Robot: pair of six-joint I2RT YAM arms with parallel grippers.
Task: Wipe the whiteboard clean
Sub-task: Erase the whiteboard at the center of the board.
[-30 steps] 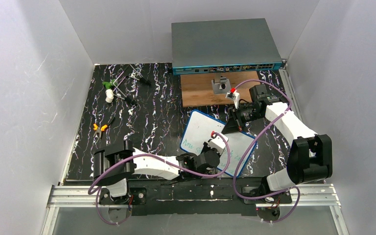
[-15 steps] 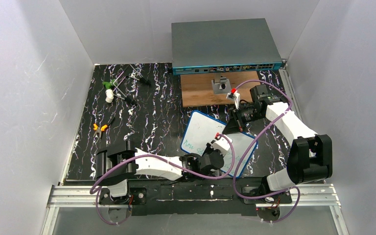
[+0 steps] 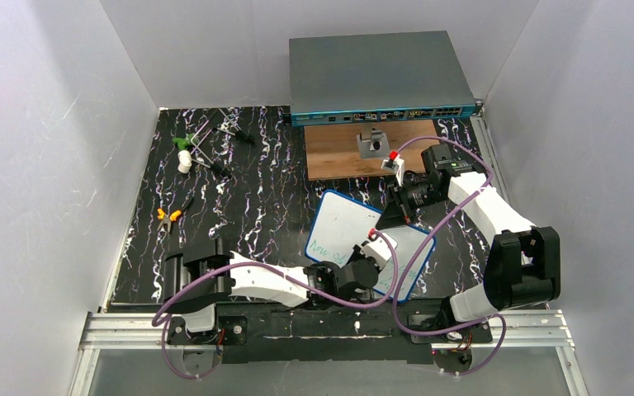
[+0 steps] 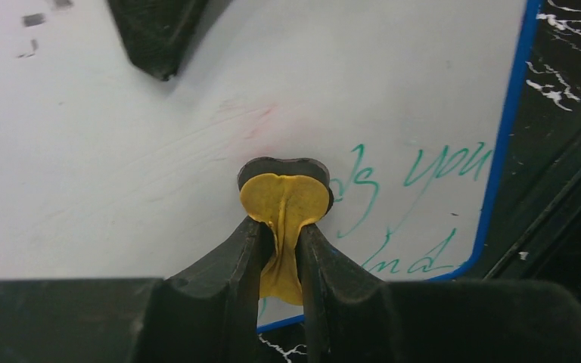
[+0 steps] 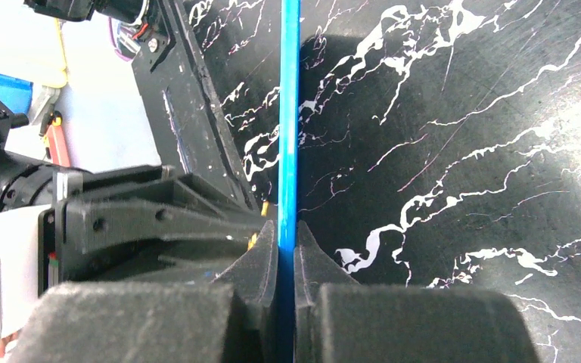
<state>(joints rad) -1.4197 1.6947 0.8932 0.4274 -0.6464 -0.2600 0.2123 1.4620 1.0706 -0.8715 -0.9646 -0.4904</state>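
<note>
Your left jaws have slid closer to you on the whiteboard [image 3: 343, 219], pinching a yellow cloth [image 4: 284, 198]. Your right jaws are closed tight on its blue rim [image 5: 289, 113]. The board sits at the front of the table [image 3: 248, 206], right of the middle, mostly wiped white, with green words along its near side.

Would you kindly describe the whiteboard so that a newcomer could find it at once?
A large grey box sits at the back of the table, with a wooden board just in front. Nearer still is the whiteboard: the only white panel, blue-rimmed, with green handwriting.
</note>
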